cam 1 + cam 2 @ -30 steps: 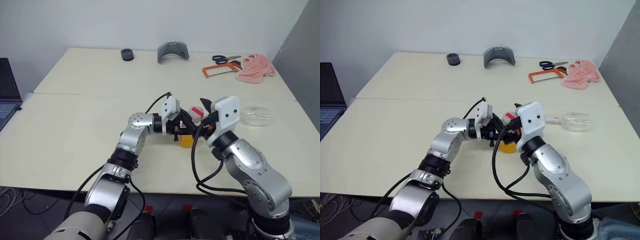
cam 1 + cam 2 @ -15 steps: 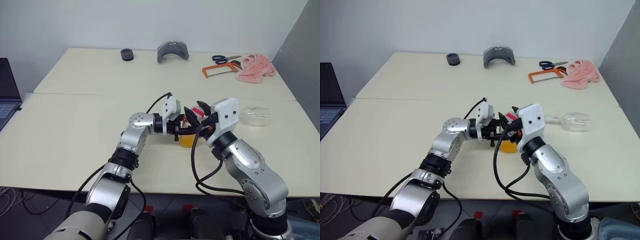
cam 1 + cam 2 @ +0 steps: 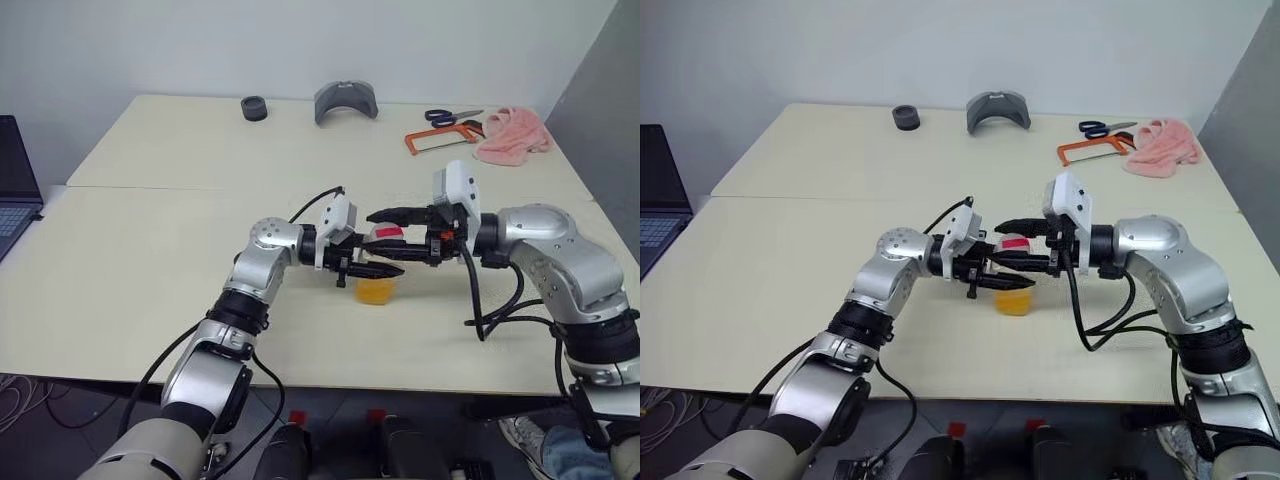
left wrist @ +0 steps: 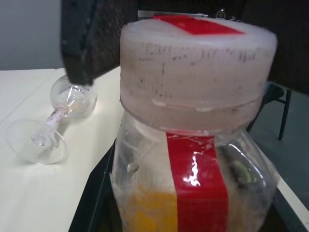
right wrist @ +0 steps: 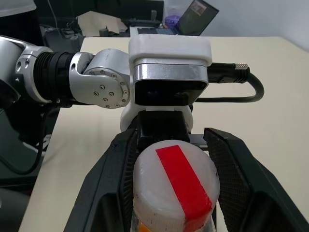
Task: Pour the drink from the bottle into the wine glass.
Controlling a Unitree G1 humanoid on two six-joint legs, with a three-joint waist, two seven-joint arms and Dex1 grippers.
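Uncapping step. Left gripper jaws clamped on bottle, upright at counter centre; right gripper jaws part-open, straddling the cap, contact unclear. Wine glass lies toppled. Next: pinch cap, twist off; the glass likely needs standing first.

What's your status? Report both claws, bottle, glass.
Left claw shut on bottle. Right claw around its cap, grip unconfirmed. Cap on. Wine glass on its side on table.
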